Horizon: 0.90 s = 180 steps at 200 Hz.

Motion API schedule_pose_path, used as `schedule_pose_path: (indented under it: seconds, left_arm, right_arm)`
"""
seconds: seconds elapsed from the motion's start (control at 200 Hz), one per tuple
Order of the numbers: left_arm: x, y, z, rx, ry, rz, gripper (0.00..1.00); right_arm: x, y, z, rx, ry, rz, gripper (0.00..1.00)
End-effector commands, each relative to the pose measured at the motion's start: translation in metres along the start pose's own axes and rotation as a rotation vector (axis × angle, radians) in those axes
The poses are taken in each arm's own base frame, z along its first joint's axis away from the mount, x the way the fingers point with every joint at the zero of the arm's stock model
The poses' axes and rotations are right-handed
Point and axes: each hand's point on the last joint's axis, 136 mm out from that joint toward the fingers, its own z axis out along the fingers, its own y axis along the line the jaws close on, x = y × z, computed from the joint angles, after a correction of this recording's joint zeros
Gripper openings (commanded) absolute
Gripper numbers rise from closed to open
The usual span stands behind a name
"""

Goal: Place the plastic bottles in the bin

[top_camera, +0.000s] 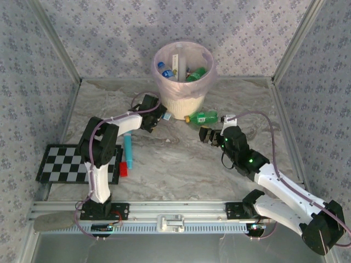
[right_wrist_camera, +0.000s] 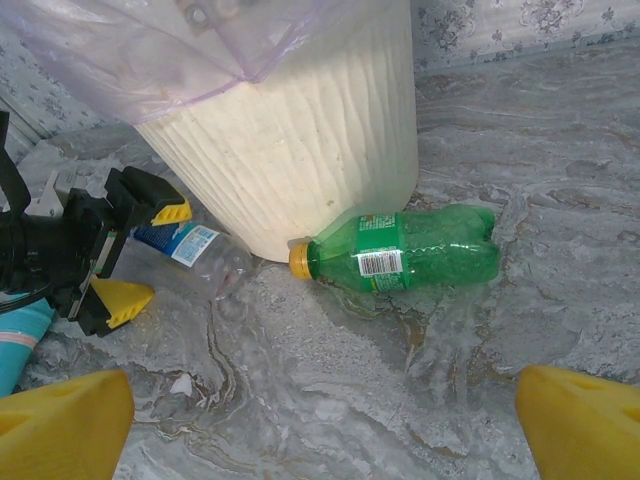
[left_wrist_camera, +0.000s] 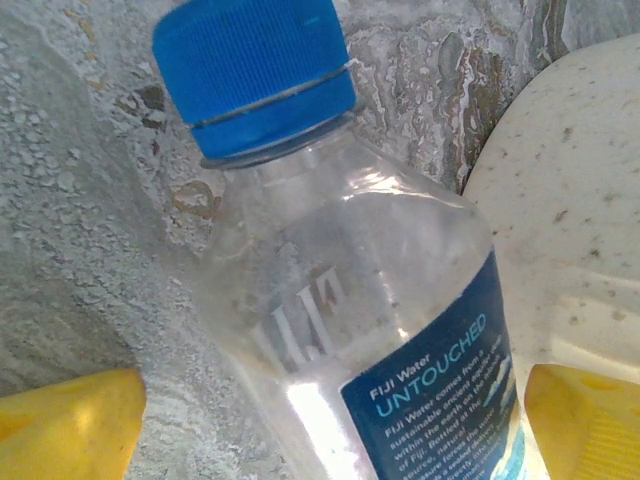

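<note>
Cream pink-lined wastebasket [top_camera: 184,104], top centre
We see several bottles [top_camera: 195,74] inside it; a green yellow-capped plastic bottle [right_wrist_camera: 410,255] and a clear blue-capped bottle [left_wrist_camera: 350,330] lie on their sides at its base.

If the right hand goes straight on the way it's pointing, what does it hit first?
Probably the side of the bin, though the right hand might reach the table first.

Clear bottle [left_wrist_camera: 330,330], lower half beyond view's edge
</note>
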Motion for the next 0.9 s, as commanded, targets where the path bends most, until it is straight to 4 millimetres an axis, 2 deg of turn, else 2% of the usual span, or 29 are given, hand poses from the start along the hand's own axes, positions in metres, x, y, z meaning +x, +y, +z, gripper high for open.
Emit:
schedule_pose_path:
  seconds: [0.0,0.295,0.395,0.63,0.76,0.895]
  left_arm:
    - [0.002,0.016,-0.006,-0.030,0.005,-0.015,0.97]
    - [-0.006,0.028,-0.024,-0.056,-0.058,0.033,0.89]
    - [-0.008,0.025,-0.025,-0.053,-0.071,0.035,0.89]
    - [0.001,0.006,-0.004,-0.061,0.006,0.066,0.96]
    - [0.010,0.013,0.007,-0.073,0.032,0.034,0.96]
    - [0.013,0.022,0.010,-0.080,0.031,0.012,0.90]
  right_arm:
    - [0.002,-0.005,-0.002,0.023,-0.001,0.015,1.00]
    - [0.000,-0.004,-0.001,0.025,-0.007,0.015,1.00]
    - [-0.001,-0.004,-0.001,0.023,-0.008,0.019,1.00]
    - [-0.002,-0.003,-0.002,0.023,-0.003,0.017,1.00]
    - [0.000,-0.005,-0.003,0.031,-0.005,0.019,1.00]
    - [0.000,-0.006,-0.003,0.032,-0.008,0.022,1.00]
